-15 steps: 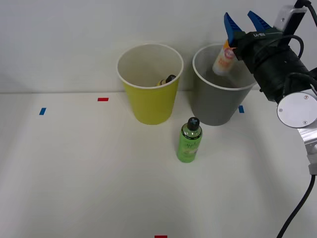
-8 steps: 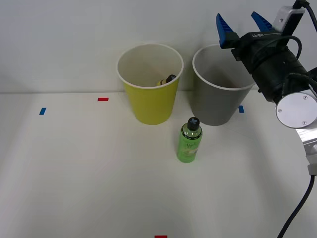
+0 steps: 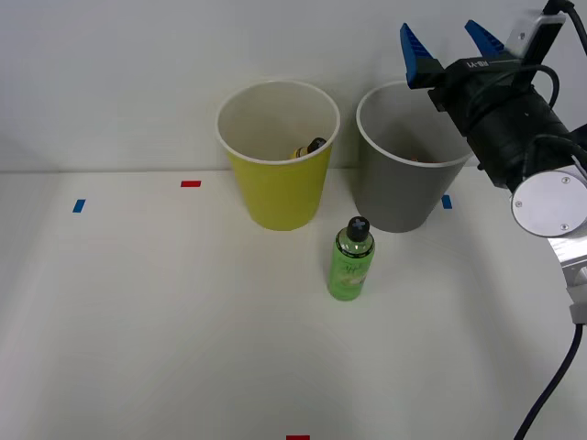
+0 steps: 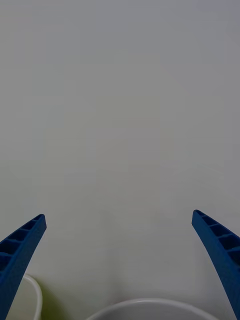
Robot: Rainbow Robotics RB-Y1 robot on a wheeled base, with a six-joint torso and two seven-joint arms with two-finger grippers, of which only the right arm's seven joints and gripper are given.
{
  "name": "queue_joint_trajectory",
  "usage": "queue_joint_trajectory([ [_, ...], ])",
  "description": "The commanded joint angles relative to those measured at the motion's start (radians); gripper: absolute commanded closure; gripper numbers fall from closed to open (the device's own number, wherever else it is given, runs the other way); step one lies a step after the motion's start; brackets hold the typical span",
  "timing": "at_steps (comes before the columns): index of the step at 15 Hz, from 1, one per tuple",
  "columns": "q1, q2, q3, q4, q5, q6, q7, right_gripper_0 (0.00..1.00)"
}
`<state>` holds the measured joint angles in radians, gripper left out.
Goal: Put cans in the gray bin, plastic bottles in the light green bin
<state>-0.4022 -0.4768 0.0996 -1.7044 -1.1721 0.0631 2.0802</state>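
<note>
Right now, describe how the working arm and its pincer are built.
The right pincer has two blue, ribbed, tapering fingers on a black cylindrical wrist with small white lettering. Black cables loop around the wrist, a round silver-white joint cap sits behind it, and a light-coloured block is mounted on top.

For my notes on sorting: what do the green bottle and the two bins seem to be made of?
The green bottle looks like translucent glossy plastic: light passes through its body, and it has a dark cap. The gray bin and the light green bin look matte, with white rims and insides, so probably paper or thin plastic; I cannot tell which.
</note>
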Motion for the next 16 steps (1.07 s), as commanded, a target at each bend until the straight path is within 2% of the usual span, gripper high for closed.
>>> queue_joint_trajectory([
  [1,0.037,-0.008,0.0,-0.043,0.009,0.0,0.009,0.0],
  [4,0.135,-0.037,0.0,-0.133,0.014,-0.019,0.011,0.0],
  [7,0.238,-0.037,0.0,-0.187,0.026,-0.082,0.02,0.0],
  [16,0.591,0.041,0.003,-0.37,0.089,-0.213,0.089,0.0],
])
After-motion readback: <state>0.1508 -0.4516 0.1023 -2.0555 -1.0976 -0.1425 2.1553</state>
